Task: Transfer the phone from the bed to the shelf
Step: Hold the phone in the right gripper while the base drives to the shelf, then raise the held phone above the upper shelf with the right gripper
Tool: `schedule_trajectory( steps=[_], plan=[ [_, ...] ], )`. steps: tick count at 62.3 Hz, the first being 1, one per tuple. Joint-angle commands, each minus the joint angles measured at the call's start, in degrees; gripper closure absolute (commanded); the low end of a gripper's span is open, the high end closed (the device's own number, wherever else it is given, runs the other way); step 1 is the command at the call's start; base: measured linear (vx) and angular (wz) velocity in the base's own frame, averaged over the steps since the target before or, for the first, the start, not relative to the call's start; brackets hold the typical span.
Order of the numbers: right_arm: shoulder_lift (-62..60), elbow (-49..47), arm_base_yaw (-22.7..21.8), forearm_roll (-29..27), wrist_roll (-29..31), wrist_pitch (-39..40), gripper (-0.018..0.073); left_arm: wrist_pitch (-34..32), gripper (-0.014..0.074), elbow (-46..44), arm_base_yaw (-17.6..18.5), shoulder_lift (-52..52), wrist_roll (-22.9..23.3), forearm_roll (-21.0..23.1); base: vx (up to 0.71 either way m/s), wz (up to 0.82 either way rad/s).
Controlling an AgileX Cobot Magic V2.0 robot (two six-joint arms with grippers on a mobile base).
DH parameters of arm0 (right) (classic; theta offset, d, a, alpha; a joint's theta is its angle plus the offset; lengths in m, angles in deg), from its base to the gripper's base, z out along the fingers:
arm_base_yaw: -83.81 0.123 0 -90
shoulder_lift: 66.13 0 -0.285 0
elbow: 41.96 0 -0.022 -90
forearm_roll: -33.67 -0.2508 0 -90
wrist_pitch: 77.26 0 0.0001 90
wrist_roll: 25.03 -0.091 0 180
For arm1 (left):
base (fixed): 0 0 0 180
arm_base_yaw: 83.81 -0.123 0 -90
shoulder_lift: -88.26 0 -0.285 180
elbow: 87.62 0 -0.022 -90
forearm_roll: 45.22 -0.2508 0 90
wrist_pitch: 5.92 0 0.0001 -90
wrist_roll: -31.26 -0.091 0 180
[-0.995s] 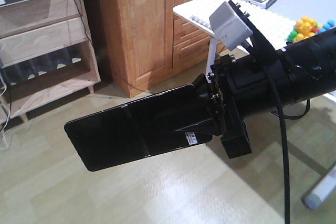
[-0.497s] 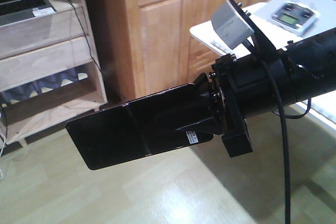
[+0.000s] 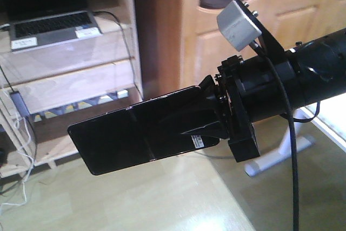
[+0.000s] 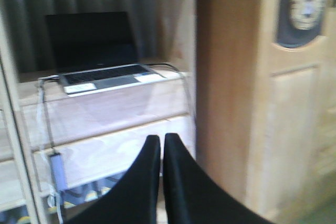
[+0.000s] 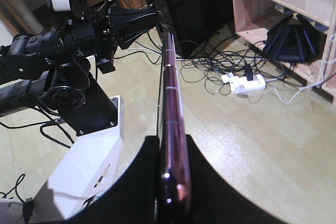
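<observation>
The black foldable phone [image 3: 135, 136] sticks out level to the left of my right gripper [image 3: 203, 125], which is shut on its end. In the right wrist view the phone [image 5: 170, 93] shows edge-on, rose-gold, pinched between both black fingers [image 5: 207, 182]. The pale wood shelf [image 3: 81, 87] stands behind it at the left and is apart from it. My left gripper [image 4: 161, 142] is shut with nothing in it, facing the shelf [image 4: 110, 116] at board height. The bed is out of view.
A grey laptop [image 3: 51, 28] sits open on the shelf's upper board, with a cable hanging down. An orange-brown wardrobe [image 3: 216, 52] stands to the right of the shelf. Cables and a power strip [image 5: 244, 82] lie on the floor. A white table leg [image 3: 281, 144] is at the right.
The whole view has swung, so the shelf and laptop now sit closer and more central. The remote on the white table has left the view. The phone stays in the same grip.
</observation>
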State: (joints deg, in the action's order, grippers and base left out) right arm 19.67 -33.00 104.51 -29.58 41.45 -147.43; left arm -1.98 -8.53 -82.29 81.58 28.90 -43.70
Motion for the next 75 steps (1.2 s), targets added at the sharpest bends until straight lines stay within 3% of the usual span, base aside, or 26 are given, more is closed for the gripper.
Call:
schedule_trajectory(
  steps=[1,75],
  plan=[
    [-1.9,-1.6,-0.2,-4.9,0.1,-3.2,0.0562,-4.3,0.0595,-1.4,-0.1,0.3,0.5,0.6,0.46,0.34],
    [-1.9,-1.6,-0.2,-4.9,0.1,-3.2,0.0562,-4.3,0.0595,-1.4,-0.1,0.3,0.5,0.6,0.38,0.29]
  ],
)
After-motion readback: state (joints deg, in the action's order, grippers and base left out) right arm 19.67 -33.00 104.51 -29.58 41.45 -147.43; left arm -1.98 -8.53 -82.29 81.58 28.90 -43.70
